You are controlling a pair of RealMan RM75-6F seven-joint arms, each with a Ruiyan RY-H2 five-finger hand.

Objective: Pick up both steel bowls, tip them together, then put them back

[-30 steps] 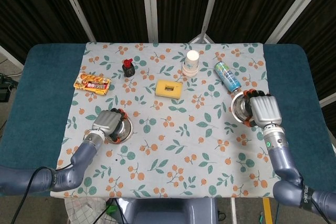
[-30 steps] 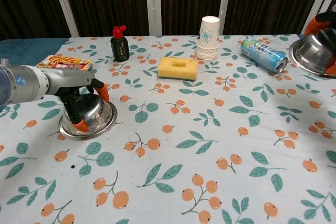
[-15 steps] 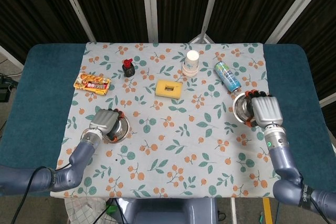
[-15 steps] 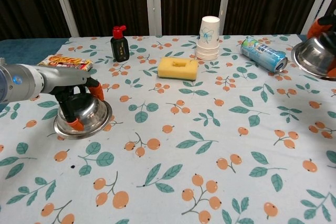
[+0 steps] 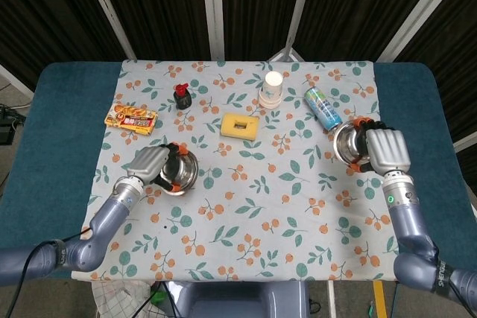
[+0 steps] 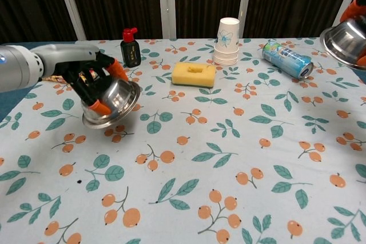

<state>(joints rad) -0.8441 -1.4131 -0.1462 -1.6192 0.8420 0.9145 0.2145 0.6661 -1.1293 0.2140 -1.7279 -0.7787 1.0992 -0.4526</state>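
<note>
Gripping steel bowls (image 6: 111,105), robot hands (image 5: 151,164).

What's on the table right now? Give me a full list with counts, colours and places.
steel bowls: 2, silver; one lifted and tilted in the left hand, one held up in the right hand
sponge: 1, yellow, centre rear
paper cups: one stack, white, right of the sponge
can: 1, teal, lying on its side, rear right
bottle: 1, dark with red cap, upright, rear left
snack packet: 1, orange-yellow, far left
tablecloth: 1, white with orange fruit print
left hand: grips its bowl
right hand: grips its bowl
</note>
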